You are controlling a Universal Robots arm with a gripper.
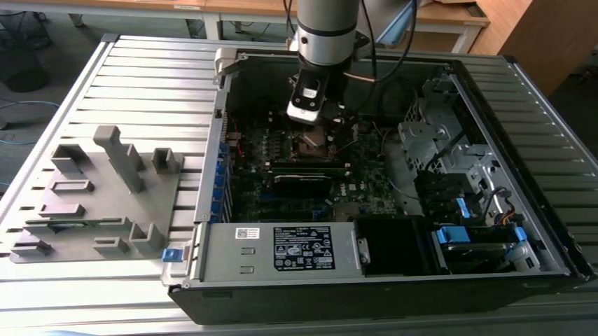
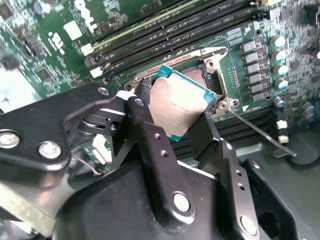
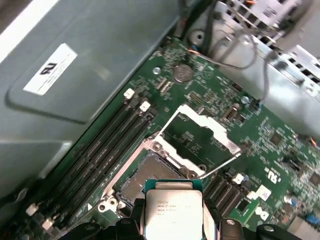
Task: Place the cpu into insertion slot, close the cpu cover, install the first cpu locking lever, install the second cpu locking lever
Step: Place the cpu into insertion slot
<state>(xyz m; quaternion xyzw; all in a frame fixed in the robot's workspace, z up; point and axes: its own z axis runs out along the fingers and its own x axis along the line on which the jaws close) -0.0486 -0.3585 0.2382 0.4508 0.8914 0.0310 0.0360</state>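
My gripper point(image 1: 313, 115) hangs inside the open computer case, shut on the cpu point(image 2: 182, 102), a flat square chip with a dull silver top. The black fingers point(image 2: 145, 107) clamp two opposite edges of the chip. In both wrist views the cpu point(image 3: 173, 210) is held tilted just above the insertion slot point(image 3: 145, 175), apart from it. The slot point(image 1: 315, 142) is a dark square with a metal rim on the green motherboard. The cpu cover point(image 3: 227, 140), a silver frame with a square window, is swung open beside the slot. A thin wire locking lever point(image 2: 260, 132) stands released next to the slot.
Long black memory slots point(image 3: 107, 145) run beside the socket. A grey power supply box point(image 1: 276, 248) fills the case's near end, and a drive cage with blue clips point(image 1: 458, 210) sits at the exterior view's right. A grey fixture block point(image 1: 98, 196) rests on the slatted table.
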